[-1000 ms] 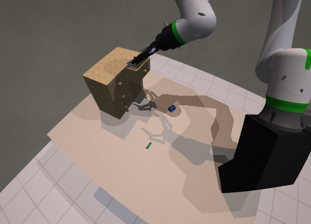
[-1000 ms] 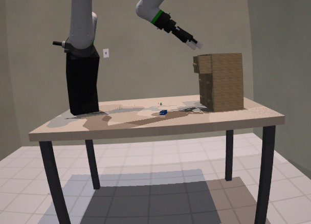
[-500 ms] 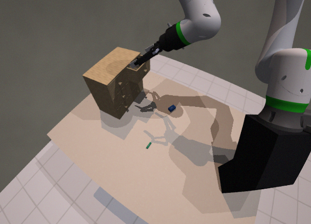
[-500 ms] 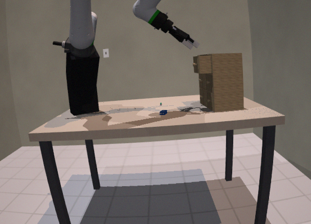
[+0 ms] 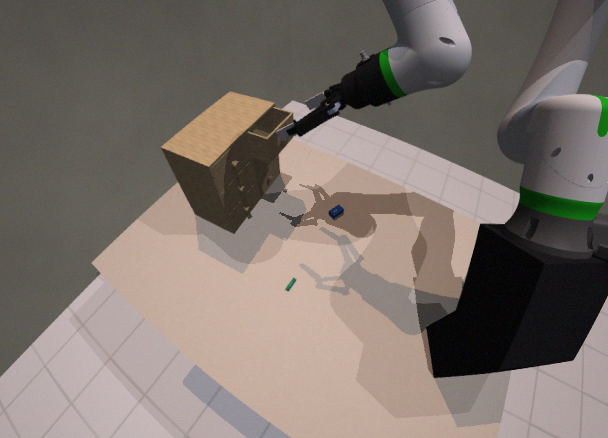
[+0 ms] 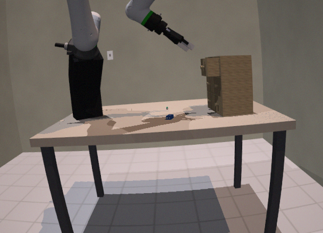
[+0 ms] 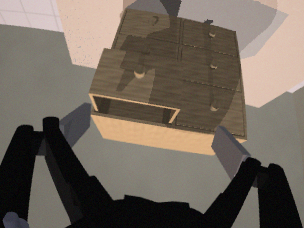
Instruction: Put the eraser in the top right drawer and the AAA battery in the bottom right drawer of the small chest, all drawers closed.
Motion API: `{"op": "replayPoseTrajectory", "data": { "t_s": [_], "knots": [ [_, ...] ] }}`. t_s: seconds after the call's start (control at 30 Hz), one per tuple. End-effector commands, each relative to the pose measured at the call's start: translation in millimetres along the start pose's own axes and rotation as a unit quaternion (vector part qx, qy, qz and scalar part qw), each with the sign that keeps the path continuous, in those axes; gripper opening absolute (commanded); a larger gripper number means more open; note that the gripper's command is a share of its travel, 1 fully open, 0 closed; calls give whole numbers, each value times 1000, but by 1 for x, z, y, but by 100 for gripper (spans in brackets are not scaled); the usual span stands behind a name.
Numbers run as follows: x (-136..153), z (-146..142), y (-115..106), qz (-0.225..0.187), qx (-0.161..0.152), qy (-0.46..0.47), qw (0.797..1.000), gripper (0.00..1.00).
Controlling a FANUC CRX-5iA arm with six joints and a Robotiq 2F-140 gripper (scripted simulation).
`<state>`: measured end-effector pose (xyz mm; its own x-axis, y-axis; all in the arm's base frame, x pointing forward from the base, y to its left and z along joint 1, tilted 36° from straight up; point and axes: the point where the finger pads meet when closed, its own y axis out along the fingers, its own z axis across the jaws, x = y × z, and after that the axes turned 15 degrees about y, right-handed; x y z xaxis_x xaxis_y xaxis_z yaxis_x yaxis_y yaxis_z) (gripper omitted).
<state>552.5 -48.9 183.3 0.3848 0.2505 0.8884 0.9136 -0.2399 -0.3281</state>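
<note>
The small wooden chest (image 5: 215, 127) (image 6: 236, 83) (image 7: 150, 140) stands upright. Its top-row right drawer (image 5: 260, 147) (image 6: 213, 66) (image 7: 120, 80) is pulled partly out and looks level; the other drawers look pushed in, including the bottom-row right drawer (image 7: 160, 32). My gripper (image 5: 300, 116) (image 6: 188, 46) (image 7: 153, 126) is wide open and empty, above and in front of the open drawer. The eraser is not visible; the drawer's floor is dark and partly hidden. The green AAA battery (image 5: 291, 284) (image 6: 167, 108) lies on the table.
A small blue block (image 5: 336, 211) (image 6: 169, 117) lies on the table (image 5: 200, 302) (image 6: 239, 123) between the chest and the arm's black pedestal (image 5: 495, 302) (image 6: 86, 89). The chest stands near the table's far edge from the pedestal.
</note>
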Motion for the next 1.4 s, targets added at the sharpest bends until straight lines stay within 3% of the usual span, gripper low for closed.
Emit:
{"op": "replayPoseTrajectory", "data": {
  "t_s": [0.0, 0.5, 1.03, 1.13, 1.23, 1.33, 1.37],
  "knots": [
    [-16, -4, -25, 0, 0, 0, 1000, 100],
    [-48, -12, -68, -1, 0, 0, 1000, 100],
    [-51, -15, -73, 2, -5, 0, 1000, 100],
    [-36, -37, -64, 31, -51, 5, 998, 100],
    [-24, -63, -56, 119, -119, 12, 986, 100],
    [-23, -65, -58, 136, -118, 12, 984, 100],
    [-24, -61, -62, 181, -133, 14, 974, 100]
  ]
}}
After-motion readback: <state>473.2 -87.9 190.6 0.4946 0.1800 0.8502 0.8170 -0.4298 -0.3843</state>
